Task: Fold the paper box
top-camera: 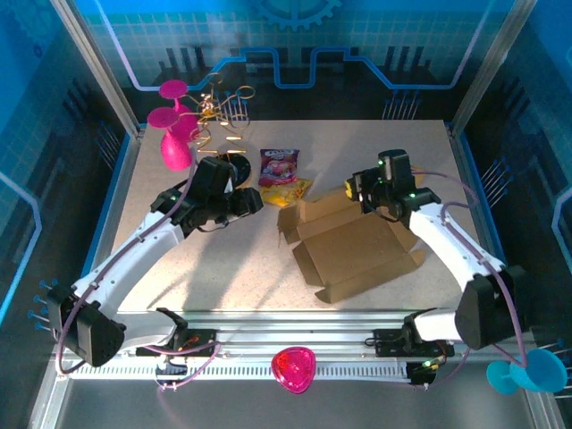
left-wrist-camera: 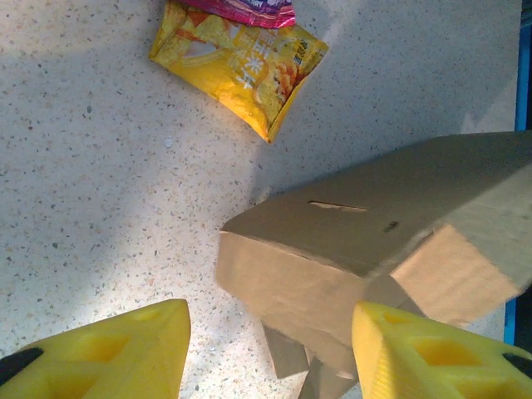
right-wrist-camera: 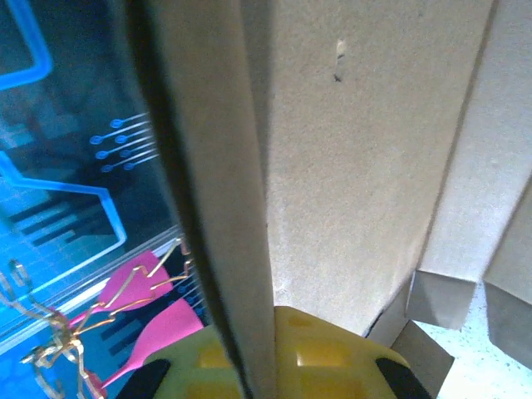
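Note:
The paper box (top-camera: 350,248) is a brown cardboard mailer lying half-formed right of the table's middle, with its far flap raised. My right gripper (top-camera: 359,189) is at that far flap and shut on it. In the right wrist view the flap's edge (right-wrist-camera: 216,208) runs upright between the yellow fingers (right-wrist-camera: 332,357) of the right gripper (right-wrist-camera: 262,359). My left gripper (top-camera: 254,202) hovers left of the box and is open. In the left wrist view the left gripper (left-wrist-camera: 270,353) has its yellow fingertips (left-wrist-camera: 108,353) spread wide, and a corner of the box (left-wrist-camera: 332,249) lies just ahead of them.
A pink and a yellow snack packet (top-camera: 282,175) lie just beyond the box's far left corner, the yellow one (left-wrist-camera: 241,66) ahead of my left gripper. Pink goblets (top-camera: 174,134) and a gold wire stand (top-camera: 223,112) are at the back left. A pink bowl (top-camera: 293,368) sits on the front rail.

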Robot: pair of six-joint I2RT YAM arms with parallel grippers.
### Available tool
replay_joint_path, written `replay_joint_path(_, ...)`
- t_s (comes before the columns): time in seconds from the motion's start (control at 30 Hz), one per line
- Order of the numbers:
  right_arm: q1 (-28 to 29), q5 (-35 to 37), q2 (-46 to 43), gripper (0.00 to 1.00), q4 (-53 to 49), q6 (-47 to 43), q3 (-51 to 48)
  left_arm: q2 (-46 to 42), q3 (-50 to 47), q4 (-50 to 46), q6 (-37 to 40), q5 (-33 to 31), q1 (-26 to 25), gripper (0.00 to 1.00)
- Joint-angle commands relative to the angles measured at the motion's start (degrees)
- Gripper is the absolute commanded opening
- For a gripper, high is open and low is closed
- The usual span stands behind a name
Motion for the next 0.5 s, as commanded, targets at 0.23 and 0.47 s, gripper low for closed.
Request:
replay_joint_path(0.23, 2.12, 0.52, 12.75, 0.0, 14.73, 3.81, 5.78, -0.23, -1.13, -2.23, 2.66, -0.63, -0.08, 0.54)
replay_joint_path(0.47, 1.99, -0.49, 15.32, 0.0, 17.43, 3.57, 7.94, 5.57, 3.84, -3.86, 7.91, -1.18, 0.22, 0.57)
